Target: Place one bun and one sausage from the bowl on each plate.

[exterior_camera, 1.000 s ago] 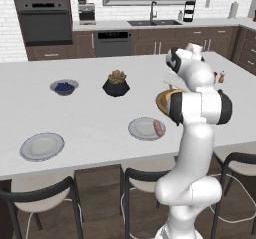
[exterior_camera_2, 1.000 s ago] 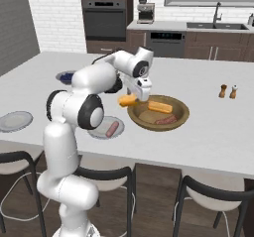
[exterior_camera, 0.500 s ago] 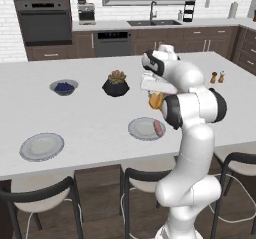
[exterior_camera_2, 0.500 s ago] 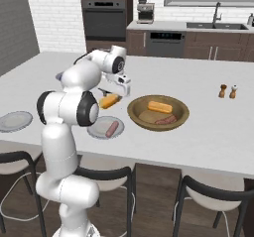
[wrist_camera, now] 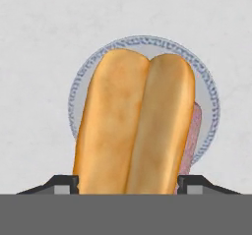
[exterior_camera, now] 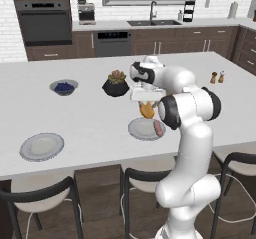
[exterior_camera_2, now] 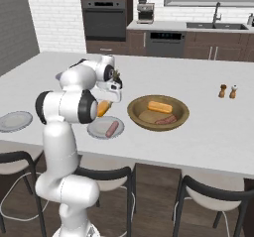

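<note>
My gripper (exterior_camera: 146,99) is shut on an orange-yellow bun (exterior_camera: 147,110), which hangs end-down just above the near plate (exterior_camera: 139,131). A pinkish sausage (exterior_camera: 158,128) lies on that plate's right side. In the hand view the bun (wrist_camera: 133,126) stands between the fingertips (wrist_camera: 194,182) and covers most of the plate (wrist_camera: 76,91), with the sausage (wrist_camera: 196,126) peeking out beside it. The golden-brown bowl (exterior_camera_2: 184,113) to the right holds another bun (exterior_camera_2: 159,106) and a sausage (exterior_camera_2: 166,119). A second plate (exterior_camera: 42,146) lies bare at the far left.
A small grey bowl of blue berries (exterior_camera: 63,87) and a black plant pot (exterior_camera: 116,84) stand farther back on the counter. Salt and pepper shakers (exterior_camera_2: 227,90) are at the right. Stools line the counter's near edge.
The arm has swung left from over the bowl, carrying the bun, and now holds it over the near plate with the sausage.
</note>
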